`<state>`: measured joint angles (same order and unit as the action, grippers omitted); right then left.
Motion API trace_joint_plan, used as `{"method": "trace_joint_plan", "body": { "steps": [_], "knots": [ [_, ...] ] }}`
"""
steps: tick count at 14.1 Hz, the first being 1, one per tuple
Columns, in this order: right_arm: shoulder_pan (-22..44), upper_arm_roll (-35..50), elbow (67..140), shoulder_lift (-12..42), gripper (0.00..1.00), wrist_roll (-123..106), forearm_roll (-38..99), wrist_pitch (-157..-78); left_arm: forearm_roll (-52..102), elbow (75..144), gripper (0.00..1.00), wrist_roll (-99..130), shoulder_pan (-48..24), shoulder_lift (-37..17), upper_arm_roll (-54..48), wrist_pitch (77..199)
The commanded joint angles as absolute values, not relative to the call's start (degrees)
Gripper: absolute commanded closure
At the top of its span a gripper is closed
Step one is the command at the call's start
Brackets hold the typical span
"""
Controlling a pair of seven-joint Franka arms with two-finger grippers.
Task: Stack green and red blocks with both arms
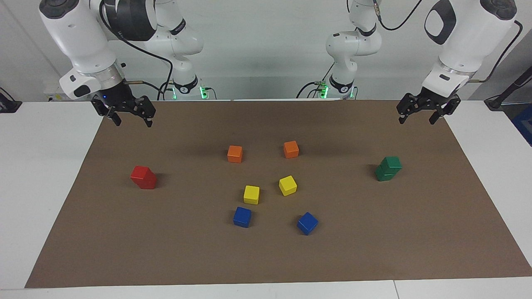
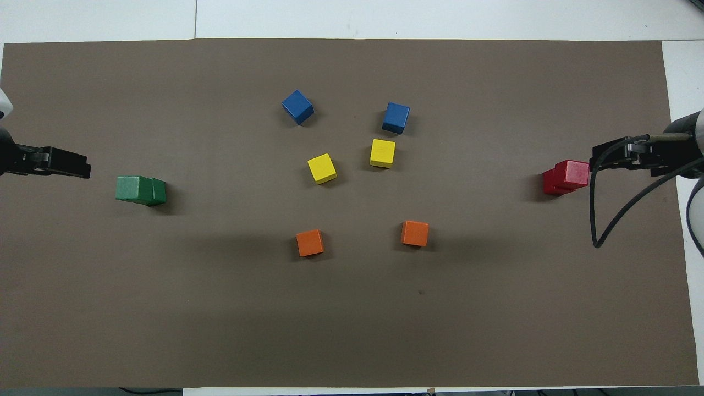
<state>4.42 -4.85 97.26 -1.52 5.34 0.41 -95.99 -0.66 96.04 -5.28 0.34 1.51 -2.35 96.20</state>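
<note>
- We see the two dark green glossy cubes (image 1: pixel 388 168) stacked one on the other, the upper one turned a little off the lower, on the brown paper mat (image 1: pixel 266 257) toward the left arm's end of the table.
- We see the two bright red glossy cubes (image 1: pixel 143 177) stacked likewise, the upper one offset from the lower, toward the right arm's end of the mat.
- Our left gripper (image 1: pixel 417 118), small, black and two-fingered, hangs in the air over the mat at the left arm's end, well apart from the green stack, with its jaws spread wide and nothing between them.
- Our right gripper (image 1: pixel 131 121), of the same kind, hangs over the mat at the right arm's end, high up beside the red stack, its jaws also spread wide and empty.
- Between the two stacks we count six other small cubes lying singly on the mat.
- The two orange cubes (image 1: pixel 235 154) sit nearest the robots, side by side with a gap between them.
- The two yellow cubes (image 1: pixel 251 194) lie farther from the robots than the orange ones.
- The two blue cubes (image 1: pixel 242 216) lie farthest from the robots, one of them just beside a yellow cube.
- From overhead we see only the dark tip of the left gripper (image 2: pixel 60 165) near the green stack (image 2: pixel 140 190), and the right gripper (image 2: pixel 616 157) just beside the red stack (image 2: pixel 565 177).
</note>
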Motion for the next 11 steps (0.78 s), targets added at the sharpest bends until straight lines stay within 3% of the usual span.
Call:
{"method": "trace_joint_plan", "body": {
  "steps": [1,11],
  "knots": [
    [4.7,-5.8,96.1,-1.1,0.0,3.1,0.2,-94.9,-0.4,95.8,0.0,-5.3,0.4,2.0,-2.2,95.9],
    [4.3,-5.6,95.9,-1.3,0.0,2.6,0.3,-94.3,-0.4,95.8,0.0,-5.3,0.4,1.9,-2.2,95.8]
  ]
}}
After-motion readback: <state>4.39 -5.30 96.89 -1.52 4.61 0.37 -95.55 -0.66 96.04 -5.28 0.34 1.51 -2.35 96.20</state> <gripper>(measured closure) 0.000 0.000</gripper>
